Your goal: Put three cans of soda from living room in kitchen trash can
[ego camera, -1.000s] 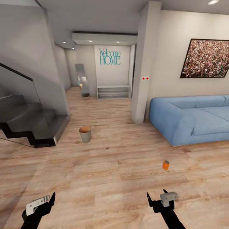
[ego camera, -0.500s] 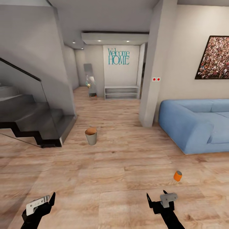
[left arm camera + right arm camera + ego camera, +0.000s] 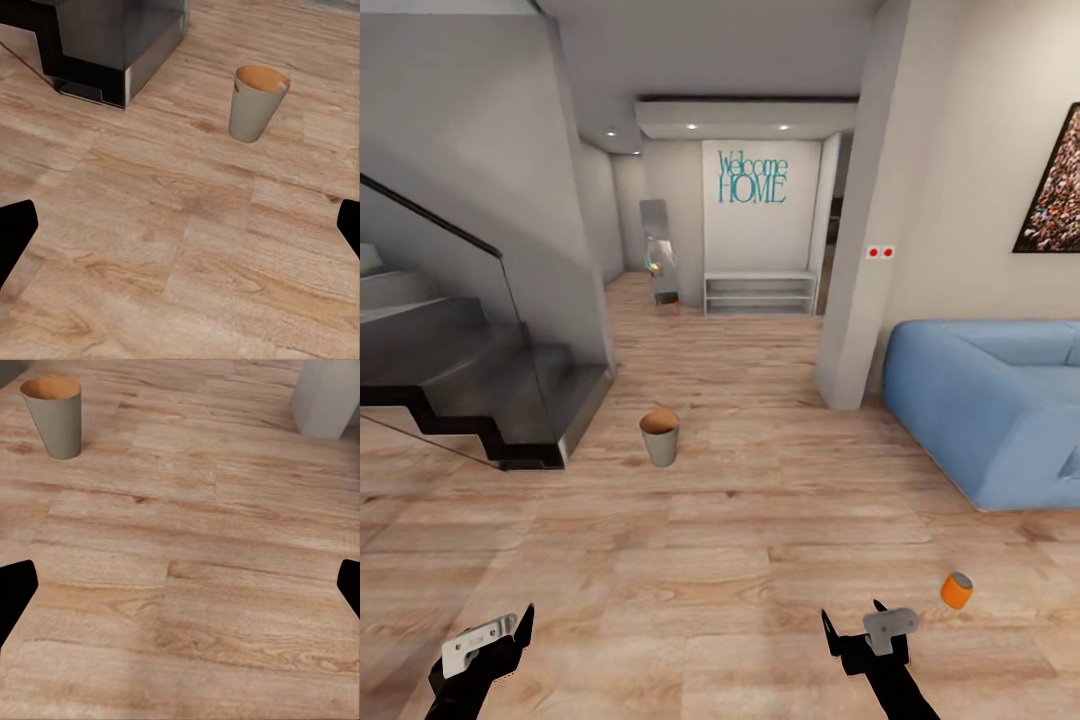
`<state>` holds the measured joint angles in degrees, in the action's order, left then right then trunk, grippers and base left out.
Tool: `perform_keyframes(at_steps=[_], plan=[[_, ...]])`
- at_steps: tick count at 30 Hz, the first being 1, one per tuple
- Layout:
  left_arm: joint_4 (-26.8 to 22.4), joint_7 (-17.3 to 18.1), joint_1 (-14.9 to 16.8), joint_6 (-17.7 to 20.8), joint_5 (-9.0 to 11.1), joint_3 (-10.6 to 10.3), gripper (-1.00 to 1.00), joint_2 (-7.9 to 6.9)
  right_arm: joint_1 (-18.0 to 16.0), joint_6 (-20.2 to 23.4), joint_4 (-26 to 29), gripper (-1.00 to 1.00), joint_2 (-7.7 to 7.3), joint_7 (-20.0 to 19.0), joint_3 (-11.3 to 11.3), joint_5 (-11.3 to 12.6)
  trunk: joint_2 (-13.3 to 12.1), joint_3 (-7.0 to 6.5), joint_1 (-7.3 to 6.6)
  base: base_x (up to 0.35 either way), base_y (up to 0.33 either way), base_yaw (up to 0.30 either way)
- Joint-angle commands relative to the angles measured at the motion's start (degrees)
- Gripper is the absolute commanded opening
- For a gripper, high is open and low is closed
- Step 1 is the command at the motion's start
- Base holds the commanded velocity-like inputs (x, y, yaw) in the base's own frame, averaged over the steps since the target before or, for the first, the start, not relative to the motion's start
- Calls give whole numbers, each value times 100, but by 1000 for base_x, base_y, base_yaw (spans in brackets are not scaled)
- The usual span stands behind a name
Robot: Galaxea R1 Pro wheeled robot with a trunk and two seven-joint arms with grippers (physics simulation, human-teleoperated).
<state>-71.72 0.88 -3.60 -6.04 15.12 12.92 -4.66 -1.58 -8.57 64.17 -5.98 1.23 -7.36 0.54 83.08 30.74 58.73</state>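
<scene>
The tash can (image 3: 660, 446), a small grey-beige bin with a copper-brown inside, stands upright on the wood floor ahead, near the foot of the stairs. It also shows in the left wrist view (image 3: 253, 112) and the right wrist view (image 3: 55, 424). One orange can of soda (image 3: 957, 590) stands upright on the floor, just right of my right gripper (image 3: 852, 620). My left gripper (image 3: 500, 635) hangs low on the other side. Both grippers are open and hold nothing, with fingertips far apart in the left wrist view (image 3: 180, 232) and the right wrist view (image 3: 180, 592).
A dark staircase with a glass railing (image 3: 480, 385) fills the left side. A blue sofa (image 3: 1000, 410) stands at the right, beside a white pillar (image 3: 857, 300). A hallway with a low shelf (image 3: 760, 295) and a mirror (image 3: 658, 250) lies straight ahead.
The whole picture has shifted right and a little down, so the camera has turned left and moved closer. The bin and orange can stand where they were. Both arms hold their pose.
</scene>
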Motion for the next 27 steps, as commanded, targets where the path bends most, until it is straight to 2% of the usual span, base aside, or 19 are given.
perform_keyframes(at_steps=[1, 17, 27], plan=[[0, 0, 0, -1, 0, 0, 100, 0, 0, 0, 0, 100, 0, 0, 1, -1, 0, 0, 0, 292, 114, 9], [0, 0, 0, -2, 0, 0, 100, 0, 0, 2, -1, 100, 0, 0, -2, -2, 0, 0, 0, 293, 120, 2], [6, 0, 0, -2, 0, -5, 100, 0, 0, 1, -1, 100, 0, 0, -2, -2, 0, 0, 0, 286, 35, 0]])
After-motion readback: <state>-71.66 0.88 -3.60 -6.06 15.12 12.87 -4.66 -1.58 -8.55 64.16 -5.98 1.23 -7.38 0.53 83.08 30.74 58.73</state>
